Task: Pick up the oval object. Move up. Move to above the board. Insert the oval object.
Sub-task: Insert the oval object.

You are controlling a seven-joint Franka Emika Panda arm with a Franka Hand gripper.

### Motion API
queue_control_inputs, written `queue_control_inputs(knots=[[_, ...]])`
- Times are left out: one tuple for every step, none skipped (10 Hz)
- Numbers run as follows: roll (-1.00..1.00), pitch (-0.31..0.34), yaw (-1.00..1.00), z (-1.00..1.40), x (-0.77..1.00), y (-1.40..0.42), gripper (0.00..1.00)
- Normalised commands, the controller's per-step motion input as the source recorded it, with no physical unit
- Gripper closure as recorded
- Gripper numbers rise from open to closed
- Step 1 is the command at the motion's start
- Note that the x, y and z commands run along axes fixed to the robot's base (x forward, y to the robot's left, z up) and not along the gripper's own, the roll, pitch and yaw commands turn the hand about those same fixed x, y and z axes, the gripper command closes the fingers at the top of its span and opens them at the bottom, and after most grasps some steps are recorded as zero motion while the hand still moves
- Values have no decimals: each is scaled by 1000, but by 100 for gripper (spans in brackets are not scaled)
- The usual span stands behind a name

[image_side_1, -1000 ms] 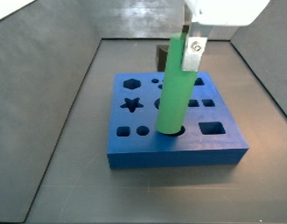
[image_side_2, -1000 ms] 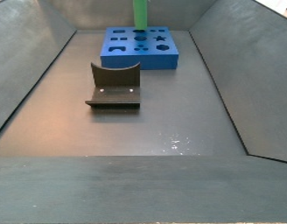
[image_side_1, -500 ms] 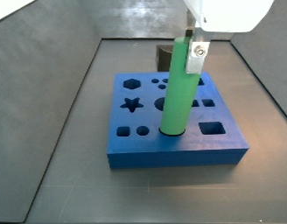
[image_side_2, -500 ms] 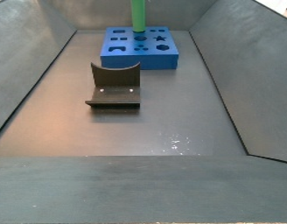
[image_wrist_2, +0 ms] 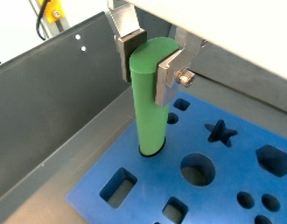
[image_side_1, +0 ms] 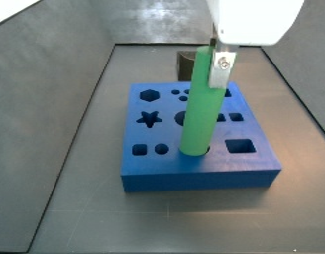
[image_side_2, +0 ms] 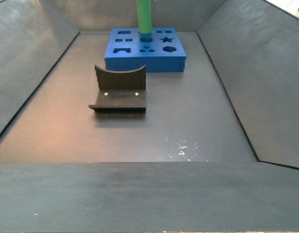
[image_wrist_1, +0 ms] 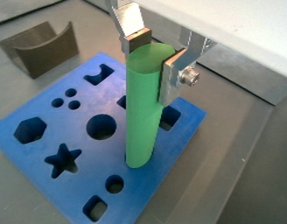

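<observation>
My gripper (image_wrist_1: pixel 154 59) is shut on the top of the oval object (image_wrist_1: pixel 143 105), a bright green rod held nearly upright over the board (image_wrist_1: pixel 146 188), a thick blue block with dark shaped cutouts. The silver fingers (image_wrist_1: pixel 132 39) clamp the rod's upper end, as also shows in a wrist view (image_wrist_2: pixel 150 57). The rod's lower end (image_wrist_2: pixel 147 150) meets a cutout near the board's edge (image_wrist_2: pixel 227 179); how deep it sits is hidden. In a side view the gripper (image_side_1: pixel 221 60), the rod (image_side_1: pixel 200 109) and the board (image_side_1: pixel 192 167) show. In a side view the rod, the board and the dark fixture show.
The fixture (image_side_2: pixel 118 89), a dark bracket on a base plate, stands on the grey floor beside the board, and also shows in a wrist view (image_wrist_1: pixel 41 44) and behind the board in a side view (image_side_1: pixel 189 64). Sloped grey walls (image_side_2: pixel 30 82) enclose the floor.
My gripper has moved down a little with the rod. The rod leans about as much as before and its lower end sits lower at the cutout.
</observation>
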Motion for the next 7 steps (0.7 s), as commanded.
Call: queue_control_inputs(knots=[[67, -26, -243, -406, 0, -309, 100], [69, -43, -163, -409, 0, -180, 100], [80, -27, -143, -494, 0, -143, 100], [124, -6, -146, -649, 0, -171, 100], [159, 0, -94, -726, 51, -149, 100], [-9, 0, 0, 0, 0, 0, 100], [0, 0, 0, 0, 0, 0, 100]])
